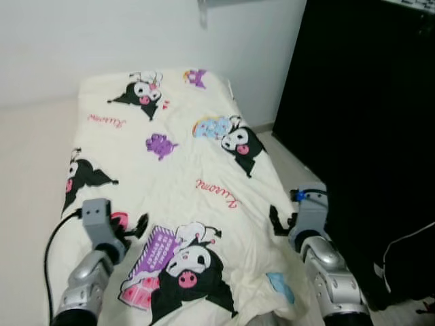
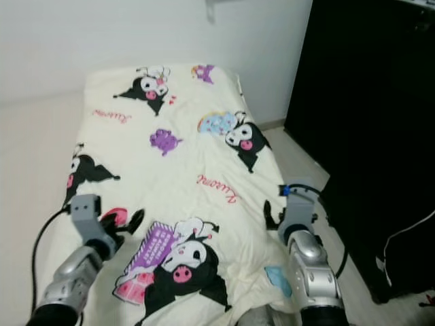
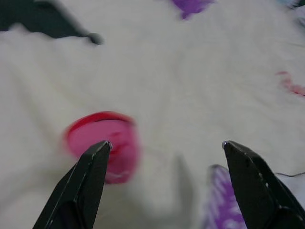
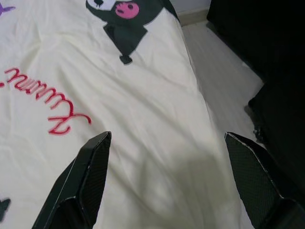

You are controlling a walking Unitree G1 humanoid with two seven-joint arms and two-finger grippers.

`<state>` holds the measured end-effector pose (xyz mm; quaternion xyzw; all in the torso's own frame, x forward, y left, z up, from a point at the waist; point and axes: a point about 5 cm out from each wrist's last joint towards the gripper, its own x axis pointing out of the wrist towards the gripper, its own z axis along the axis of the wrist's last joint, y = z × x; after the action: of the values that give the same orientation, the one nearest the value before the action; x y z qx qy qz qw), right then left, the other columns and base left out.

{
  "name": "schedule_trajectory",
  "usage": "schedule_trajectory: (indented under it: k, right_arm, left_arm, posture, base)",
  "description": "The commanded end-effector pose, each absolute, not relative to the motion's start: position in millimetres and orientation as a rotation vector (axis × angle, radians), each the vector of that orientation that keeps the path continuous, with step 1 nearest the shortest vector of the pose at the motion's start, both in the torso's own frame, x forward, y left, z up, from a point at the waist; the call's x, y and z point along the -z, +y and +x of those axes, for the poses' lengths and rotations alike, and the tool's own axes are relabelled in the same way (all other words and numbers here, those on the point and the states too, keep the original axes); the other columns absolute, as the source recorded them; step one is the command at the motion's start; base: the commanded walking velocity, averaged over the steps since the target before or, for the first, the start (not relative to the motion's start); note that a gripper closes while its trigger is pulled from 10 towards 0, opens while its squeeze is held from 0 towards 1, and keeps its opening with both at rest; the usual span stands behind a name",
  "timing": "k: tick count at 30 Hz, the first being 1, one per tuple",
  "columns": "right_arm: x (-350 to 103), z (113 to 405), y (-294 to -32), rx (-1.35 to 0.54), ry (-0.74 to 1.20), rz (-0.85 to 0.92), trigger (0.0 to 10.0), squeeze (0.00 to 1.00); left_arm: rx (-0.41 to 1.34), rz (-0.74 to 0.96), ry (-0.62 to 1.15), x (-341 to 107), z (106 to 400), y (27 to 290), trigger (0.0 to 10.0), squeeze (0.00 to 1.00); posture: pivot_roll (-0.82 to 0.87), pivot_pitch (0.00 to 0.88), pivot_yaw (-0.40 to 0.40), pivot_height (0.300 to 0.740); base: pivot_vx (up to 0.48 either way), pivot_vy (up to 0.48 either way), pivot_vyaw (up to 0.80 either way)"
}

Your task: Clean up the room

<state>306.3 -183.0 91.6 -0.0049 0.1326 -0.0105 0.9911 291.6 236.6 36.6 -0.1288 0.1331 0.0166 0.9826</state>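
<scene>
left eye view: a bed [image 1: 41,204] runs away from the camera toward a white wall [image 1: 102,41], covered by a cream blanket [image 1: 177,156] printed with black cartoon figures, purple shapes and red script. the blanket lies spread flat over the whole bed, its right edge hanging toward the floor [image 1: 292,163]. the left gripper [image 1: 132,227] hovers low over the blanket's near left part, fingers apart, beside a red printed spot. the right gripper [image 1: 279,224] sits at the blanket's right edge, near the bed's near corner, fingers spread. a black cabinet [image 1: 360,122] stands to the right of the bed.

right eye view: the same scene, with the left gripper over the near left of the blanket and the right gripper at its right edge.

left wrist view: two black fingers [image 3: 81,186] stand wide apart with nothing between them. the blanket lies just beyond them, blurred, with a red round print beside one fingertip.

right wrist view: the fingers [image 4: 86,186] are wide apart and hold nothing. the blanket lies below and between them, showing red script and a black figure; its edge drops to the pale floor beside the dark cabinet.
</scene>
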Motion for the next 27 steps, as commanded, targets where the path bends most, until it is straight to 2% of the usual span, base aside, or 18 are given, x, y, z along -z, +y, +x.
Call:
schedule_trajectory:
  k: [1,6,13,20,27]
  right_arm:
    - [-85.5,305.2,-182.0,0.017,0.280,-0.016,10.0,0.00]
    - [-77.4,305.5,-180.8,0.011,0.279,-0.015,10.0,0.00]
    - [-71.8,304.9,-179.5,-0.002,0.287,-0.018,10.0,0.00]
    - [-69.0,307.0,-179.6,-0.013,0.286,-0.022,10.0,0.00]
    - [-62.5,306.4,-177.0,-0.028,0.310,-0.036,10.0,0.00]
  left_arm:
    - [-0.071,-0.259,0.292,-28.7,283.7,244.6,10.0,0.00]
    - [-0.177,-0.268,0.374,-7.3,266.8,255.4,10.0,0.00]
    - [-0.196,-0.301,0.405,2.1,263.0,248.8,10.0,0.00]
    - [-0.177,-0.260,0.490,15.1,255.1,244.5,10.0,0.00]
    - [-0.178,-0.231,0.534,24.3,246.0,243.8,10.0,0.00]
  posture:
    - [-0.19,0.113,0.021,0.650]
    - [-0.19,0.109,0.022,0.670]
    - [-0.18,0.107,0.017,0.690]
    - [-0.18,0.100,0.015,0.725]
    - [-0.19,0.093,0.016,0.735]
  base:
    - [0.000,0.000,0.00]
    - [0.000,0.000,0.00]
    - [0.000,0.000,0.00]
    - [-0.436,0.000,0.00]
    - [-0.480,0.000,0.00]
